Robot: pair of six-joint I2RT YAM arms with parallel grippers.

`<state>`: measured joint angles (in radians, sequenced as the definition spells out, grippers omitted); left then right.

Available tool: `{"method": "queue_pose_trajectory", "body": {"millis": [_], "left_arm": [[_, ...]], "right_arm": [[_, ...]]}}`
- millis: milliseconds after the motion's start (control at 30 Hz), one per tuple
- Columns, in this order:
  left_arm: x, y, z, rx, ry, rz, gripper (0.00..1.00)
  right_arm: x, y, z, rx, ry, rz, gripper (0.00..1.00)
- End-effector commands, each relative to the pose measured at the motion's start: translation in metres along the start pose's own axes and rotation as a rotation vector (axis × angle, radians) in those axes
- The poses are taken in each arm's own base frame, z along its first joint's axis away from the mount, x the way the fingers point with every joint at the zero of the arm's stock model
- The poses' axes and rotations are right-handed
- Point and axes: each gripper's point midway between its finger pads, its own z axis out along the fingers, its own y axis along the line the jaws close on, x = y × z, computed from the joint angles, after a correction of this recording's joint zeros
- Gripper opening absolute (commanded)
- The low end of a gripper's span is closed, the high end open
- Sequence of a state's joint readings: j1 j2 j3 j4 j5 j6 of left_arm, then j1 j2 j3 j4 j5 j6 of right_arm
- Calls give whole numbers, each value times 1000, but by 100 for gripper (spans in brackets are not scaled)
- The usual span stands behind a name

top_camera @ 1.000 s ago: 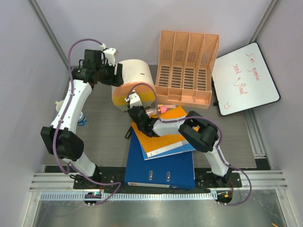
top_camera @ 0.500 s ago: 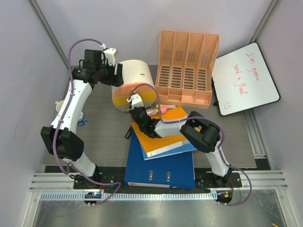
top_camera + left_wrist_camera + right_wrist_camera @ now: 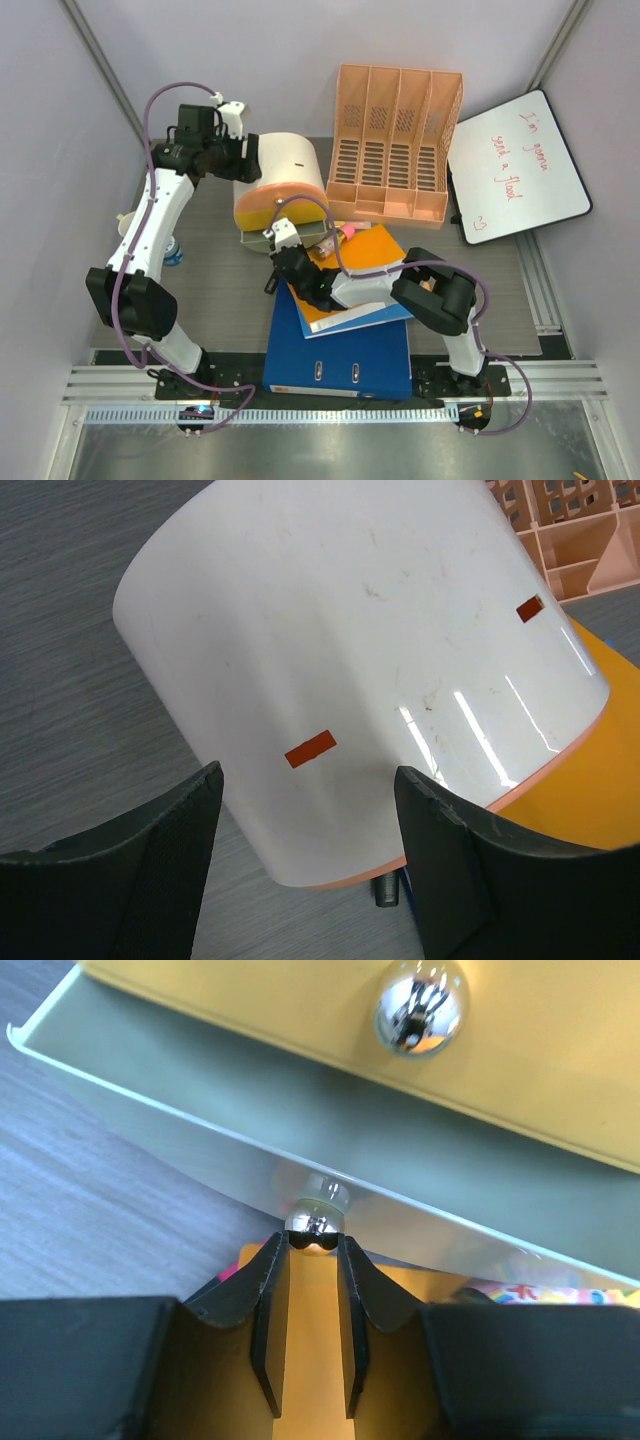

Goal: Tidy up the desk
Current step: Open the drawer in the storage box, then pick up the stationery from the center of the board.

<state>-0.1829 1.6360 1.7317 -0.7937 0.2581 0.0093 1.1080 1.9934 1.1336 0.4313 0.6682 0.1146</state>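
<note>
On the dark grey desk [image 3: 220, 290] lies a small drawer unit [image 3: 285, 165] with a rounded white shell [image 3: 350, 630] and orange fronts. Its lower grey drawer [image 3: 200, 1130] stands pulled out. My right gripper [image 3: 313, 1240] is shut on that drawer's chrome knob [image 3: 316, 1222], seen from above at the right gripper [image 3: 285, 250]. A second knob [image 3: 420, 1005] sits on the yellow front above. My left gripper [image 3: 248, 158] is open above the unit's left side, and its fingers [image 3: 170, 850] hover over the white shell.
A peach file organizer [image 3: 395, 140] stands at the back, with a whiteboard [image 3: 515, 165] to its right. An orange folder [image 3: 360, 270] lies on a blue binder [image 3: 340, 350] under my right arm. A small black item [image 3: 270, 285] and a blue-capped object [image 3: 172, 250] lie to the left.
My right gripper has drawn back toward the near edge with the knob, pulling the grey drawer out of the unit. The left gripper has stayed above the unit's left side.
</note>
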Motion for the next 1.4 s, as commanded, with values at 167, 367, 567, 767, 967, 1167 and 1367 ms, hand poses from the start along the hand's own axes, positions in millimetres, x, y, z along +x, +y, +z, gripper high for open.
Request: {"method": "queue_pose_trajectory", "body": {"millis": [167,367,567,767,967,1167,1367], "left_arm": [[-26,-3,-19,0,-79,23,70],[-26,-1,-21,-10,-76,18,70],[-34,-4,-48,-19,-109,45,71],[-42,-30,-98,56,-159,61,71],[-16,-66,-111,225,-97,38,72],[30,-71,-69,291,41,-22,66],[51,-71,-49,295,82,-27,66]], "right_arm": [[-17,7,-39,-29,-37,58,21],[-15,9,-55,-37,-25,46,33],[-59,-3,-67,-9,-82,41,44],[-142,-54,-70,55,-176,136,45],[-152,-87,-52,100,-159,150,45],[-139,-100,-27,107,-120,168,45],[-131,-107,-11,107,-96,179,44]]}}
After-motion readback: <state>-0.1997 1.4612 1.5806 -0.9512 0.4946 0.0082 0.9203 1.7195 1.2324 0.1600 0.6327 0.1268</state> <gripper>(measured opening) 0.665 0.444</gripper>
